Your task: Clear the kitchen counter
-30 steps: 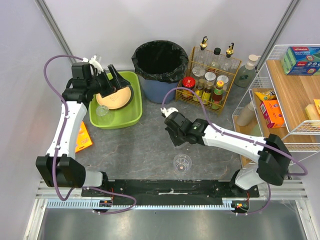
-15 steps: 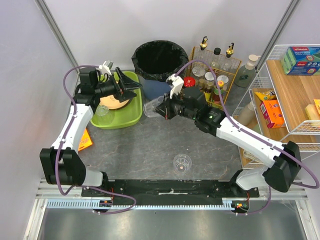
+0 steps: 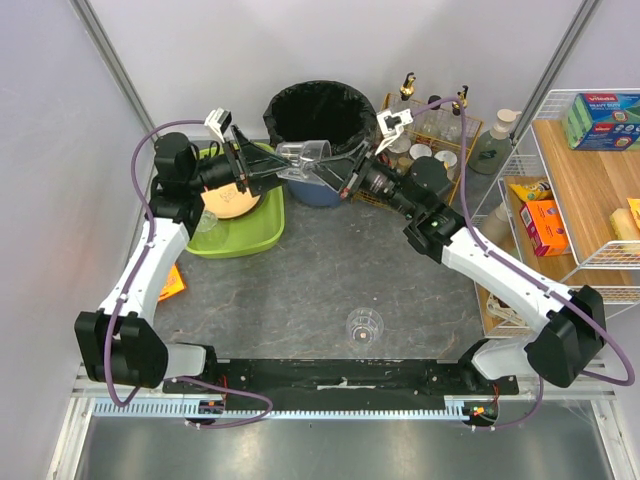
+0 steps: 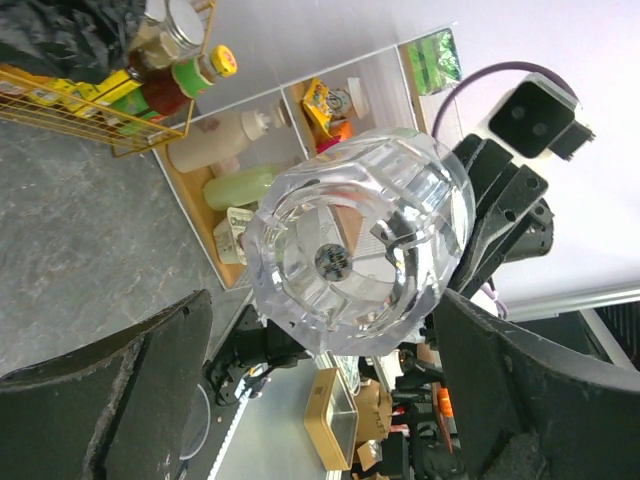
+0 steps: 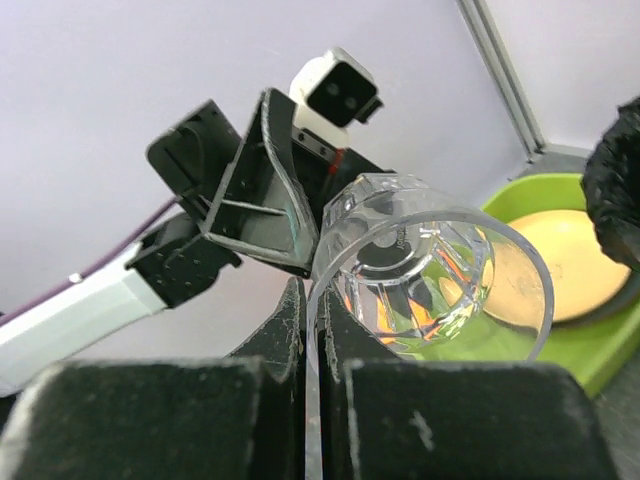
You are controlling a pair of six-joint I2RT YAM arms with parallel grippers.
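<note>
Now the right gripper [image 3: 336, 171] pinches the rim of a cup [image 3: 300, 155], likely light, slippery and brittle, above the counter [image 3: 300, 290], while the left gripper [image 3: 272, 168], jaws wide, flanks its base, not yet holding it.

Bright, even light; faint shadows on kitchen counter [image 3: 300, 290]; wrist foregrounds seem blurred.

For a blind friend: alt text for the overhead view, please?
Two robot arms meet above a grey counter: the right gripper holds a clear cup out to the open left gripper, near a black-lined bin. A second cup stands on the counter.
</note>
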